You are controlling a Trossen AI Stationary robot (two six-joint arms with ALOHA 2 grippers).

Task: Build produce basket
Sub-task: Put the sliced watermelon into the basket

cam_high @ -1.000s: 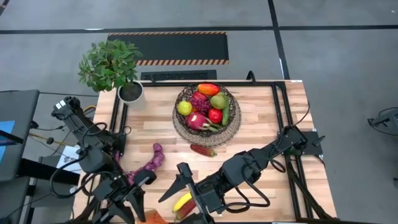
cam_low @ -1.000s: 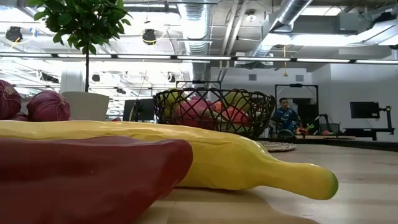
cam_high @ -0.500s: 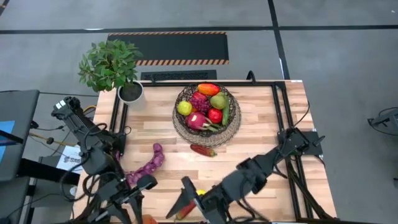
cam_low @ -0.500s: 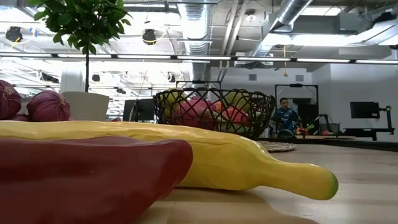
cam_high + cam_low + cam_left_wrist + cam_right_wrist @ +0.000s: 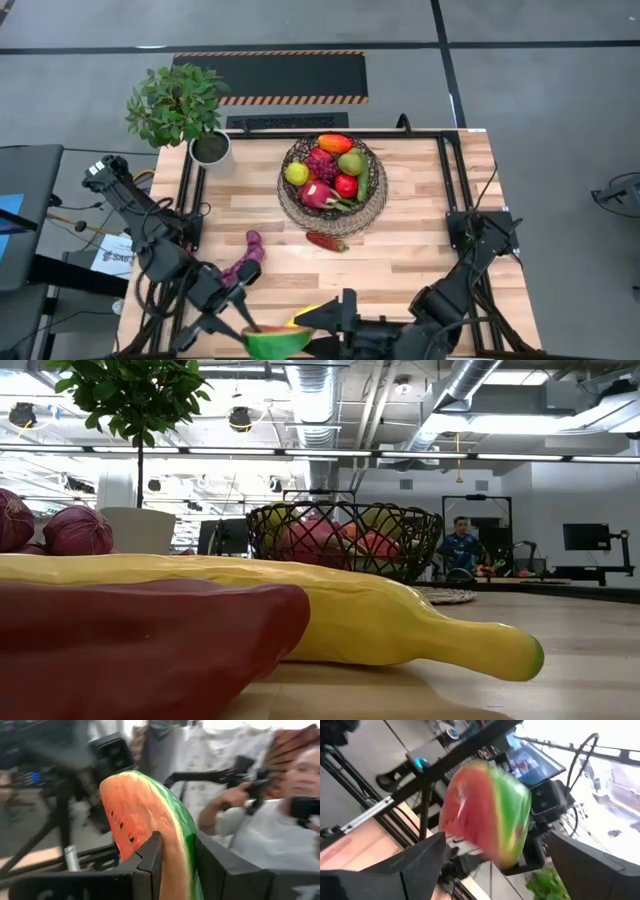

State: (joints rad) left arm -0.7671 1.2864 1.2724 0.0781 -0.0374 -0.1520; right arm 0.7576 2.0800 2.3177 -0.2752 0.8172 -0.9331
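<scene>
Left pincer (image 5: 177,870) now clamped on watermelon slice (image 5: 272,341), held well above the table; right pincer (image 5: 492,865) spread apart facing it. You're set for a handover.

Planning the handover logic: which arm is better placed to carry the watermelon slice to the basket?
Left. The left tool is already clamped on the watermelon slice at the table's near edge. The right tool is open, only facing it. The basket lies farther back, mid-table.

Grey floor (image 5: 560,120), exposed ceiling ducts (image 5: 455,385), striped mat (image 5: 290,76).
</scene>
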